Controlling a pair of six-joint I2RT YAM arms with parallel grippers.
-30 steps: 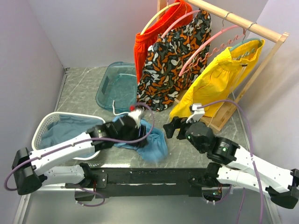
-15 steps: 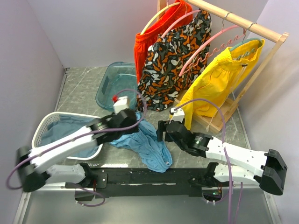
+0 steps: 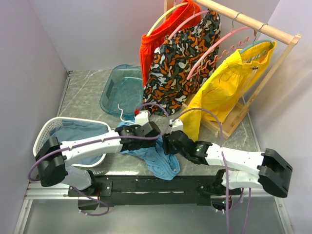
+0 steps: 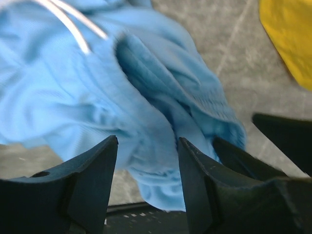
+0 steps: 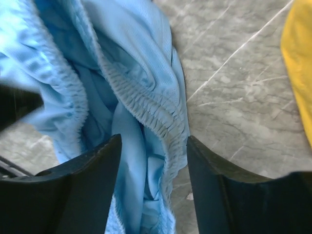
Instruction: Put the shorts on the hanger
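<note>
The light blue shorts (image 3: 157, 158) lie crumpled on the table's near middle. My left gripper (image 3: 153, 132) hovers over their upper end, open, with a fold of the fabric (image 4: 146, 112) between and beyond its fingers (image 4: 92, 180). From the right, my right gripper (image 3: 165, 143) stands open astride the gathered waistband (image 5: 156, 109), grey table showing beside its right finger (image 5: 214, 185). The pink hanger (image 3: 214, 45) with the wavy bar hangs bare on the wooden rack (image 3: 253, 22) at the back right.
Yellow shorts (image 3: 224, 87) hang beside the pink hanger, and patterned shorts (image 3: 183, 68) and orange shorts (image 3: 161, 44) further left. A teal tub (image 3: 122, 90) stands behind. A white mesh basket (image 3: 46, 134) with dull blue cloth sits at the left.
The left gripper has moved right and lower, and the shorts still lie on the table. The right arm has swung left to them, jaws narrowing.
</note>
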